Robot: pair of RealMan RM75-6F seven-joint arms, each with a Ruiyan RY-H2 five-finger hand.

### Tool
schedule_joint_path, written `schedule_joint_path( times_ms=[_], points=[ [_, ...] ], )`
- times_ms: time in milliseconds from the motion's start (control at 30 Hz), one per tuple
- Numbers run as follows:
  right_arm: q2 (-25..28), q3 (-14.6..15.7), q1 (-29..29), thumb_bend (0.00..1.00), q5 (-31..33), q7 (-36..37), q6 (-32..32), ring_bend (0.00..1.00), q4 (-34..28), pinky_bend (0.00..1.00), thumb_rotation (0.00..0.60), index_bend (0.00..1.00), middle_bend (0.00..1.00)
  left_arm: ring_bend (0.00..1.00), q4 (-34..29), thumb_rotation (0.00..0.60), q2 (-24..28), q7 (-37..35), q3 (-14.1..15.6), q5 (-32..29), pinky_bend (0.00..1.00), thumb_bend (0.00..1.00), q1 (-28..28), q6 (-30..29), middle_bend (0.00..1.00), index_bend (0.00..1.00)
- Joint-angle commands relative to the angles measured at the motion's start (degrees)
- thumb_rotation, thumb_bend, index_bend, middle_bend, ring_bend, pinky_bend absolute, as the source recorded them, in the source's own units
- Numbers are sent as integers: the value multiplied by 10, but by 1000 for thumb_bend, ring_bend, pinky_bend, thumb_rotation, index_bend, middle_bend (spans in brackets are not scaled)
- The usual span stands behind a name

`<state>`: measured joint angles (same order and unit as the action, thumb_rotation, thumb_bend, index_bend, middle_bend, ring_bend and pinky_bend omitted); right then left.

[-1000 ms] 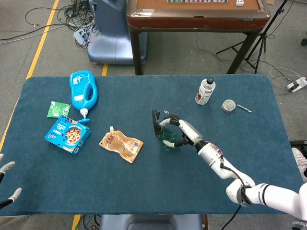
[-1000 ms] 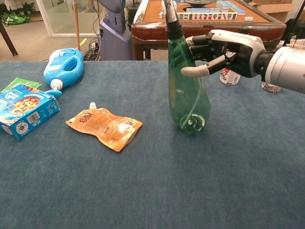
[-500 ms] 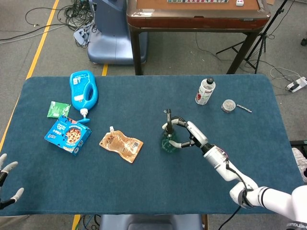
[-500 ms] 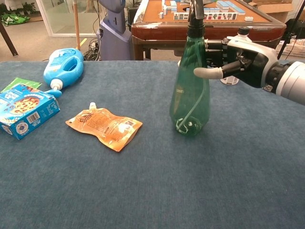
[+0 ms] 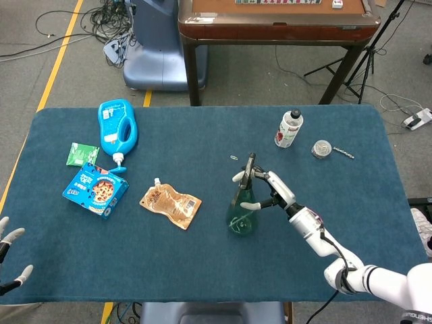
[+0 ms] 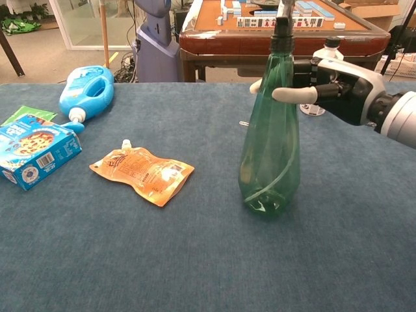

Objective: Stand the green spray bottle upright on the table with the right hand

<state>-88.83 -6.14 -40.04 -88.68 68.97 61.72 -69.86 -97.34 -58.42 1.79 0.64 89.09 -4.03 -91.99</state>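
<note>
The green spray bottle (image 6: 272, 140) stands nearly upright on the blue table, its base (image 5: 240, 222) on the cloth right of centre and its black spray head rising out of the top of the chest view. My right hand (image 6: 323, 79) holds the bottle's upper neck from the right, thumb across the front; the same right hand (image 5: 268, 190) shows in the head view. My left hand (image 5: 9, 259) hovers at the table's near left edge, fingers apart and holding nothing.
An orange pouch (image 5: 171, 205) lies left of the bottle. At the left lie a blue detergent jug (image 5: 117, 129), a blue snack box (image 5: 95, 189) and a green packet (image 5: 82, 154). Far right stand a white bottle (image 5: 289, 128) and a small jar (image 5: 322, 148).
My right hand has carried the bottle right and toward the near edge, tipping it from a lean to nearly upright. The left hand has stayed put.
</note>
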Motion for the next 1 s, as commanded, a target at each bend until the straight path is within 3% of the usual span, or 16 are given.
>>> schedule_joint_path(
  times_ms=[33,333,567,767,900,1000],
  points=[
    [3,3,3,43,-4,0,6,119,-2,0,486,516,328,44,0,600,0,0,0,0,44,255,0,0,9,193],
    [13,9,7,43,-27,-52,38,119,-11,0,484,503,325,44,-2,600,0,3,0,1,44,255,3,3,10,193],
    [19,11,-1,42,-38,-125,40,119,-16,0,483,501,325,44,-4,600,0,6,0,1,44,256,4,4,9,193],
    [22,8,-8,43,-37,-146,37,119,-28,0,483,481,325,44,-5,600,0,8,1,0,44,255,4,5,10,193],
    [28,10,-12,43,-37,-149,32,119,-32,0,484,430,309,44,-5,600,0,8,0,-1,44,255,3,4,9,193],
    [32,11,-12,23,-37,-152,32,115,-35,0,475,326,276,44,-5,600,0,8,1,-1,43,255,3,4,10,193]
  ],
)
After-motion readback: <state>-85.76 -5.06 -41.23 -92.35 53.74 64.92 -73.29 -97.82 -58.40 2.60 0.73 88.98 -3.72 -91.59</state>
